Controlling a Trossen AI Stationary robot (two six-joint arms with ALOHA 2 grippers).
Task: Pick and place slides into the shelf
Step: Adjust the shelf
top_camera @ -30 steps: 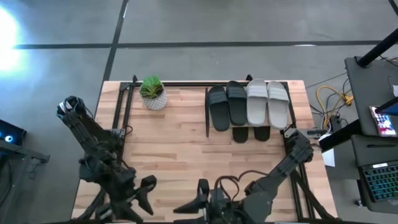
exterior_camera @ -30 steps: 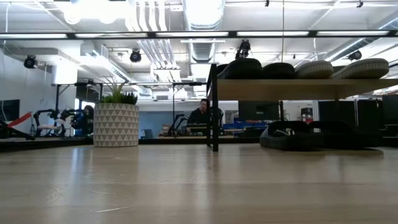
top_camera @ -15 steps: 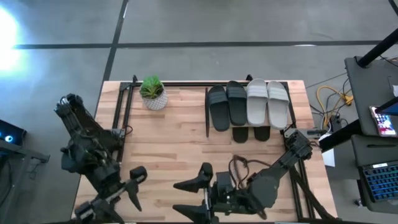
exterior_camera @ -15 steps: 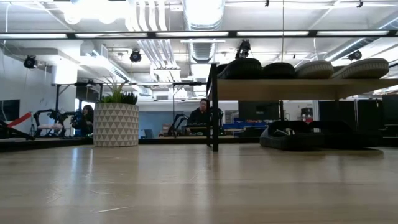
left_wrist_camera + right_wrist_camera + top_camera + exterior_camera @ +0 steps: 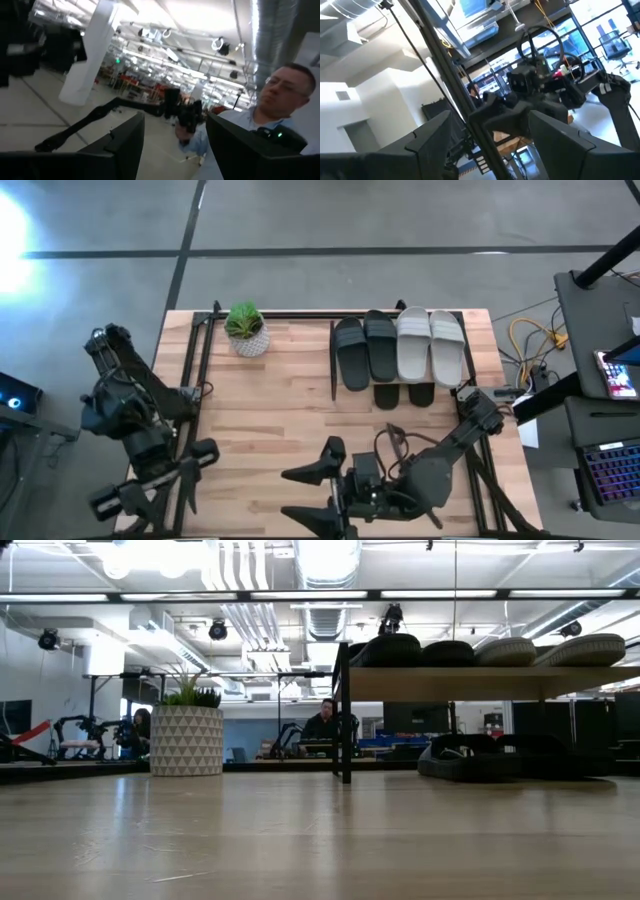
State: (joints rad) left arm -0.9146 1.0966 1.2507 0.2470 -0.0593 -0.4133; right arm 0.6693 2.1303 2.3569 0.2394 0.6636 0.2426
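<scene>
The shelf point(image 5: 400, 320) stands at the table's far right. On its board top point(image 5: 480, 682) lie four slides side by side: two black point(image 5: 364, 350) and two light grey point(image 5: 430, 346). Under the board, two more black slides point(image 5: 403, 394) rest on the table point(image 5: 480, 758). My left gripper point(image 5: 150, 480) is open at the table's near left corner, over the edge. My right gripper point(image 5: 300, 495) is open near the middle of the near edge. Both are far from the shelf, with nothing between their fingers point(image 5: 175, 145) point(image 5: 490, 145).
A small potted plant point(image 5: 246, 330) stands at the far left of the table point(image 5: 186, 738). Bare wood lies between the shelf and the grippers. A desk with a laptop point(image 5: 610, 470) and cables stands off the right edge. A person point(image 5: 280, 115) shows beyond the left gripper.
My left gripper has swung from the near edge toward the table's left edge, and its fingers have spread wider. My right gripper has shifted a little toward the far edge, and its fingers have spread wider too. The slides and shelf have not moved.
</scene>
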